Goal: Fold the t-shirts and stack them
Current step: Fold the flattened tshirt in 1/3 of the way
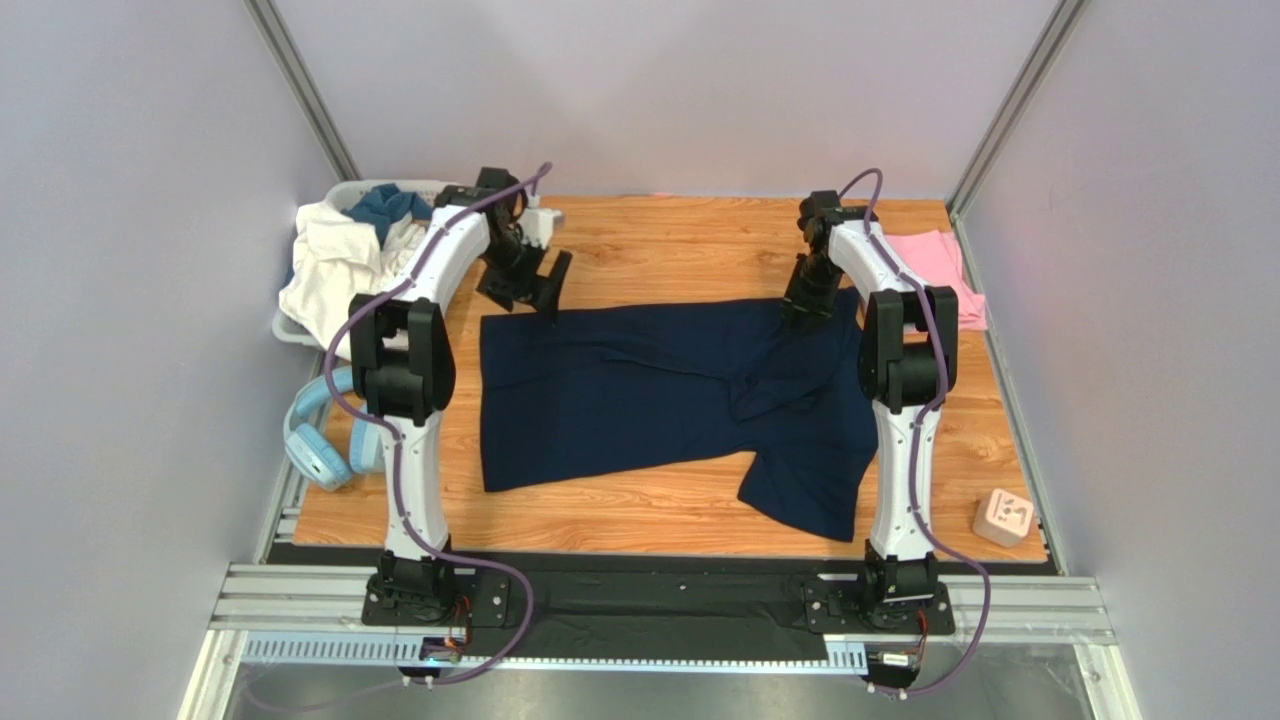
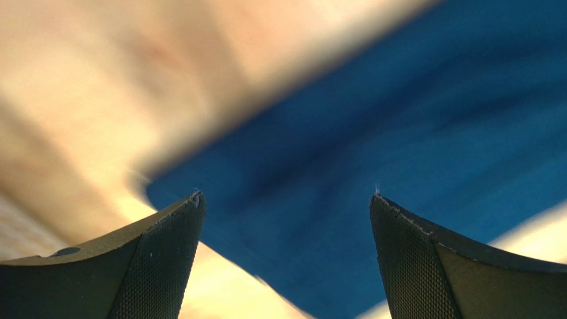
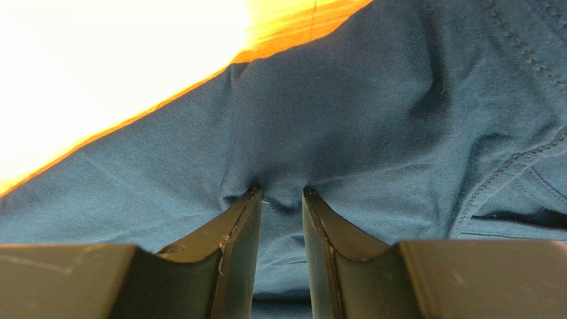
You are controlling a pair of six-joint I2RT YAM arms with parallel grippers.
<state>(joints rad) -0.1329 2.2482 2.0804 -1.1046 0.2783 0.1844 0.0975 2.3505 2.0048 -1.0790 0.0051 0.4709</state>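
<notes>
The navy t-shirt (image 1: 646, 393) lies spread across the middle of the wooden table (image 1: 661, 248), with one sleeve folded toward the near right. My left gripper (image 1: 526, 285) hangs open just above the shirt's far left corner. In the blurred left wrist view, the left gripper (image 2: 286, 196) has blue cloth (image 2: 399, 119) under its wide gap and nothing held. My right gripper (image 1: 804, 308) sits at the shirt's far right edge. There its narrow jaws (image 3: 281, 193) stand partly open at the navy cloth (image 3: 346, 100). The pink t-shirt (image 1: 947, 273) lies at the back right, partly behind the right arm.
A white basket (image 1: 338, 263) heaped with white and blue clothes stands at the back left. Light-blue headphones (image 1: 323, 435) lie by the table's left edge. A small wooden block (image 1: 1004, 518) sits at the near right corner. Walls close in on three sides.
</notes>
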